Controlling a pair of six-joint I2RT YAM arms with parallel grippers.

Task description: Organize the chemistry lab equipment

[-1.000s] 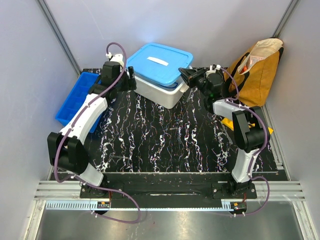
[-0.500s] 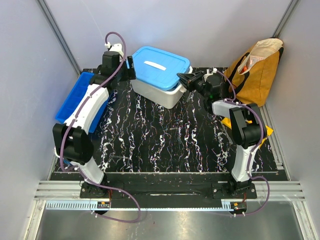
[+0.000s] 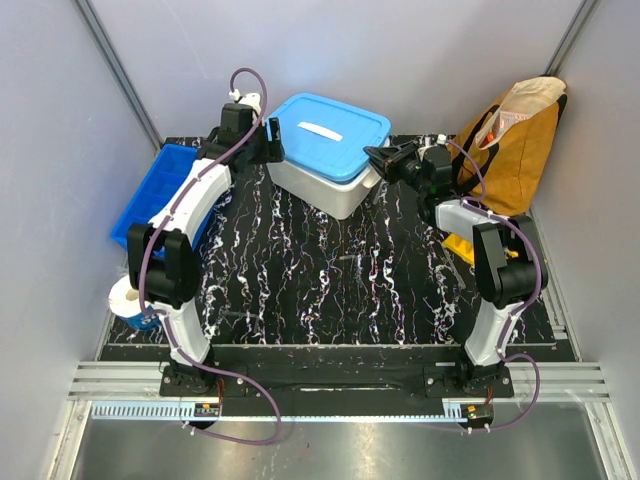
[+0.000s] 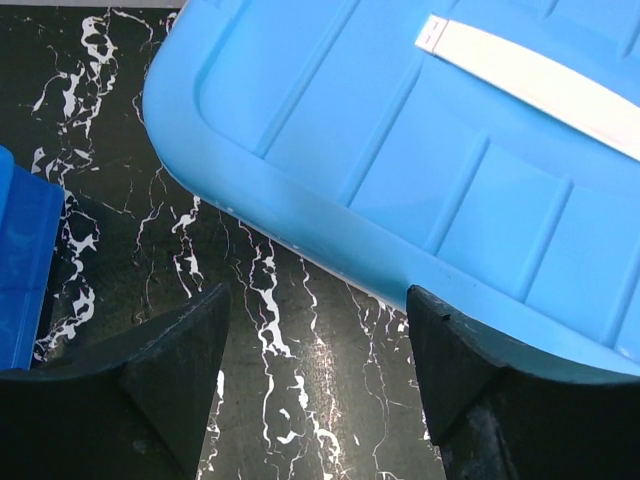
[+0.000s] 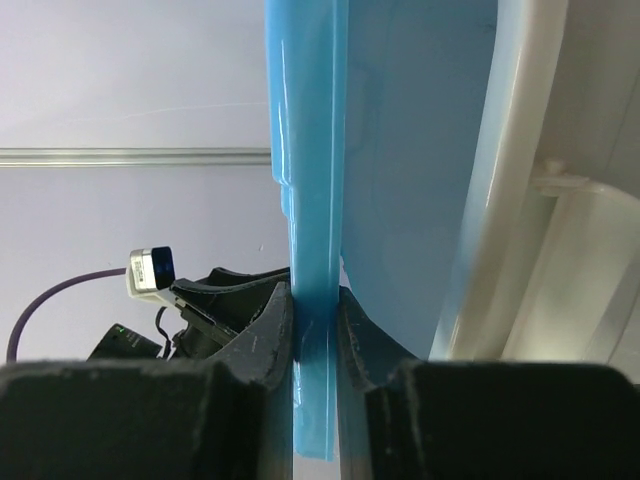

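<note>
A white bin [image 3: 318, 186] with a light blue lid [image 3: 330, 131] stands at the back of the black marbled mat [image 3: 330, 270]. My right gripper [image 3: 380, 157] is shut on the lid's right edge; in the right wrist view both fingers pinch the thin blue rim [image 5: 312, 330], with the white bin wall [image 5: 570, 250] to the right. My left gripper [image 3: 264, 141] is open and empty at the lid's left corner. In the left wrist view the lid [image 4: 420, 150] fills the upper right, and the open left gripper [image 4: 315, 380] has only mat between its fingers.
A dark blue tray [image 3: 155, 190] lies at the mat's left edge and shows in the left wrist view [image 4: 22, 260]. A yellow bag [image 3: 515, 140] stands at the back right. A white roll on a blue base [image 3: 130, 298] sits at the near left. A yellow object [image 3: 458, 246] lies under the right arm.
My left gripper has swung right along the back to the lid's left corner. The lid has shifted slightly right with the right gripper. The white roll at the near left is now uncovered.
</note>
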